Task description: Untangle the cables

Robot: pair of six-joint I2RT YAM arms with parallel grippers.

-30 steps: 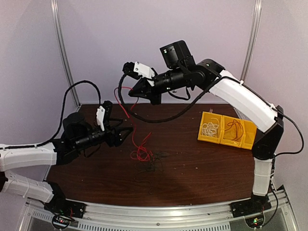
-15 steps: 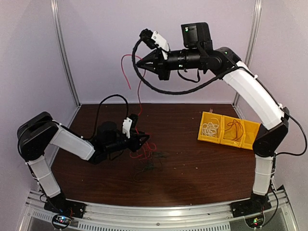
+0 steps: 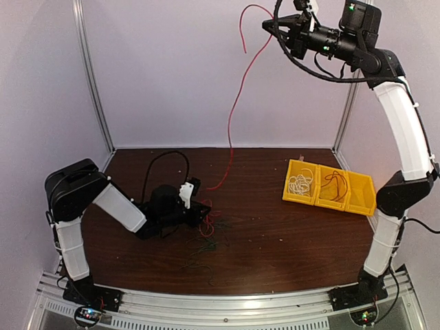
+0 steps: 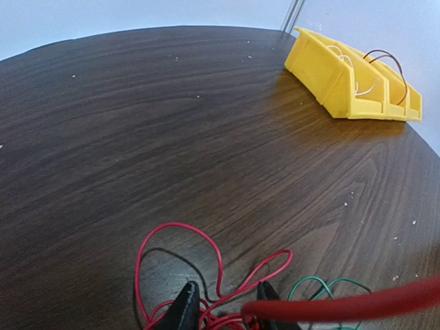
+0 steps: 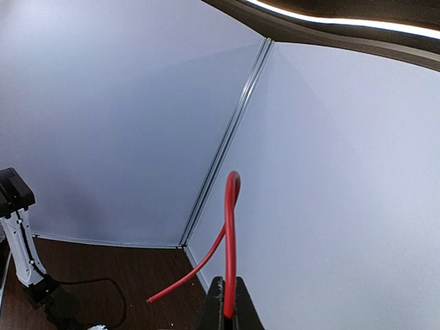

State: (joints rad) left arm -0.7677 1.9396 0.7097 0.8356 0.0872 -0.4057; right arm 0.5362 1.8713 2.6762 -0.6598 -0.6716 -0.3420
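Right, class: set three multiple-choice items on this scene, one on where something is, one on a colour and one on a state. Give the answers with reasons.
1. Where does the yellow bin stand?
A. under the left arm
B. in a gripper's grasp
C. on the right part of the table

2. What colour is the cable that the right gripper holds?
A. white
B. red
C. green

3. How is the right gripper?
A. shut on the cable, high above the table
B. open over the bin
C. lying on the table

Answers:
1 C: the top view shows the bin on the table's right part.
2 B: a red cable runs from the table up to that gripper.
3 A: the right wrist view shows its jaws closed on the cable.
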